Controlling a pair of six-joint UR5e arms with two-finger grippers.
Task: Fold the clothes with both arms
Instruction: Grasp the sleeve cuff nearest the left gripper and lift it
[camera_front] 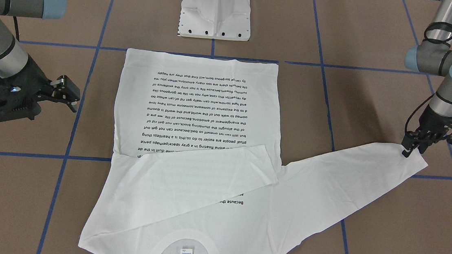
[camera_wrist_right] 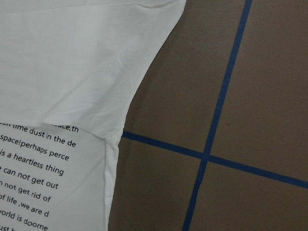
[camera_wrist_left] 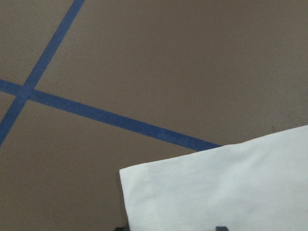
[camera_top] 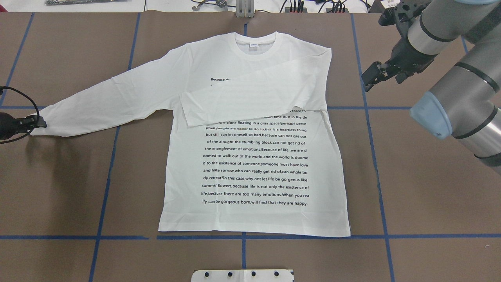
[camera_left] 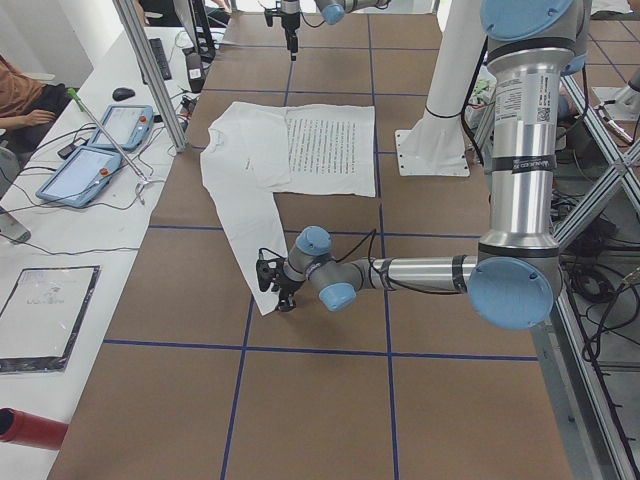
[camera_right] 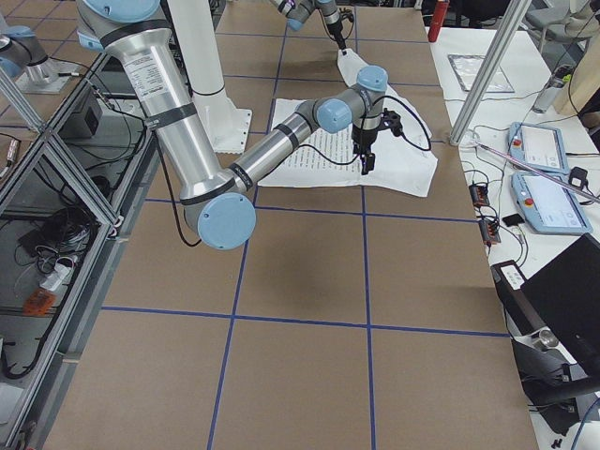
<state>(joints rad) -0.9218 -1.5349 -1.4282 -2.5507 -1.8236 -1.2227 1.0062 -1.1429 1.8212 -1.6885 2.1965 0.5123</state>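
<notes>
I have the white T-shirt [camera_top: 182, 196] lying flat, print up, in the middle of the table [camera_top: 430, 188], with its collar [camera_top: 258, 44] on the far side from the robot's base. One sleeve [camera_top: 250, 98] is folded across the chest and hides the upper lines of the printed text [camera_top: 254, 164]. The other sleeve [camera_top: 109, 102] stretches out to my left gripper [camera_front: 411, 150], whose jaws look well parted astride the cuff. The overhead view crops most of that gripper. The right gripper [camera_front: 68, 93] hovers beside the shirt, spread and empty.
</notes>
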